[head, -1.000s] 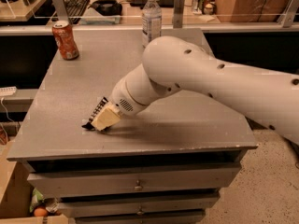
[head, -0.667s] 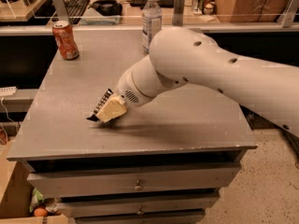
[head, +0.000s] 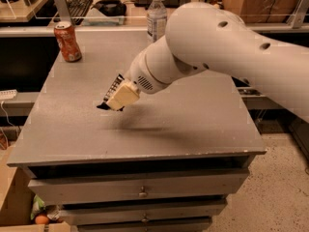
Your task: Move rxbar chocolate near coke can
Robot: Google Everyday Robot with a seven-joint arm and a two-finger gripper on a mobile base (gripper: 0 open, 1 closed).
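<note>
Since a second ago the gripper has risen off the grey table and carried the rxbar chocolate, a flat, thin black rectangular wrapper with white lettering, up with it; a faint shadow lies beneath.

You have the bar clamped between the cream fingers, one end poking out low and to the left. It hangs well apart from the coke can, a small red-orange soda can with a silver top: to the can's right and nearer the table's front edge. A clear plastic water bottle stands right of the can, at the back edge.

Handling, my judgement: light, thin, bendy, slick foil. Grip across the short width near mid-length, roughly as you do.

Lettering on wrapper, can and bottle label: none legible.
</note>
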